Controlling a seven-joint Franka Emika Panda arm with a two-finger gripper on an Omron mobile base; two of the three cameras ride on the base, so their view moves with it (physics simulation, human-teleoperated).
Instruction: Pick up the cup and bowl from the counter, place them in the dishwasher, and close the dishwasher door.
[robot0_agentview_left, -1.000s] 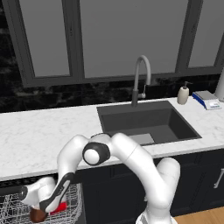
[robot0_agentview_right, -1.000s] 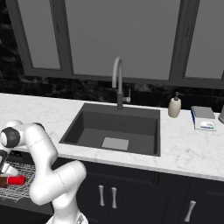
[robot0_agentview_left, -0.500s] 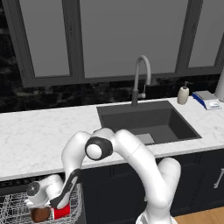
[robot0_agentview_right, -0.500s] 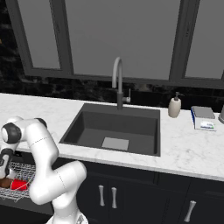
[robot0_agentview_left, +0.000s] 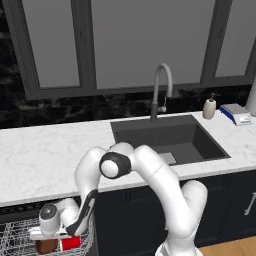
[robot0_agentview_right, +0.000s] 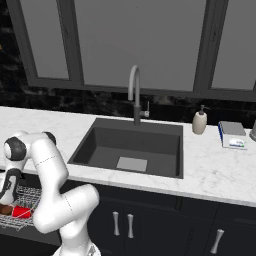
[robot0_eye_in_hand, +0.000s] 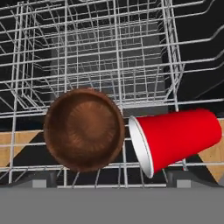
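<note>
Left base view: the white arm bends down off the counter (robot0_agentview_left: 45, 155) edge, its gripper (robot0_agentview_left: 52, 239) low over the white wire rack (robot0_agentview_left: 15, 240) of the dishwasher (robot0_agentview_left: 20, 210); bowl (robot0_agentview_left: 46, 246) and cup (robot0_agentview_left: 70, 243) lie side by side in the rack beneath it. Right base view: cup (robot0_agentview_right: 20, 212) and bowl (robot0_agentview_right: 6, 209) rest in the rack (robot0_agentview_right: 27, 192) left of the arm. Hand view: the bowl (robot0_eye_in_hand: 84, 129) lies tipped toward the camera, the cup (robot0_eye_in_hand: 175, 138) on its side just beside it, white rim toward the bowl; the fingers (robot0_eye_in_hand: 183, 179) stand wide apart, holding nothing.
</note>
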